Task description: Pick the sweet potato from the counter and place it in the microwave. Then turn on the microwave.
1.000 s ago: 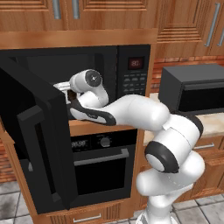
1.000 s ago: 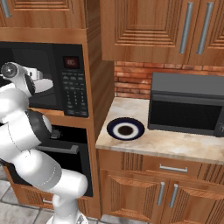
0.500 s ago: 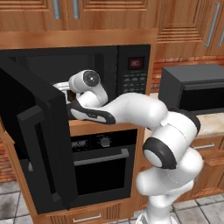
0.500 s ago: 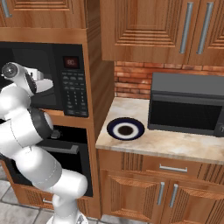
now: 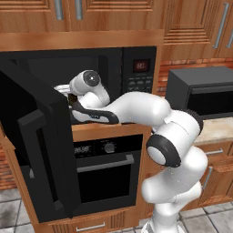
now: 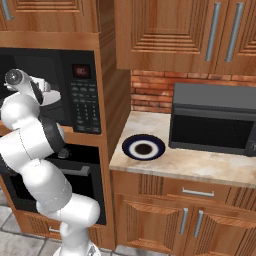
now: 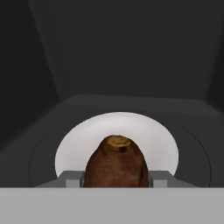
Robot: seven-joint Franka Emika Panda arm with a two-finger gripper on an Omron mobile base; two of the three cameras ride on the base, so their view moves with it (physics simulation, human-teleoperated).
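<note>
**Delivering the sweet potato into the microwave**

Reaching deep inside the microwave [image 5: 91,82] — gripper [image 7: 115,180] clamped on the sweet potato [image 7: 116,162], poised above the white plate [image 7: 162,140]. Placing step underway. Next up, probably: lower, release, withdraw, shut the door — then the keypad [image 6: 85,107].

microwave display [image 5: 141,66]: red digits, too blurred to read
oven panel [image 5: 83,149]: pale display marks, unreadable
keypad [image 6: 84,106]: labels illegible

brown sweet potato [image 7: 116,162] over white plate [image 7: 144,131]
</note>
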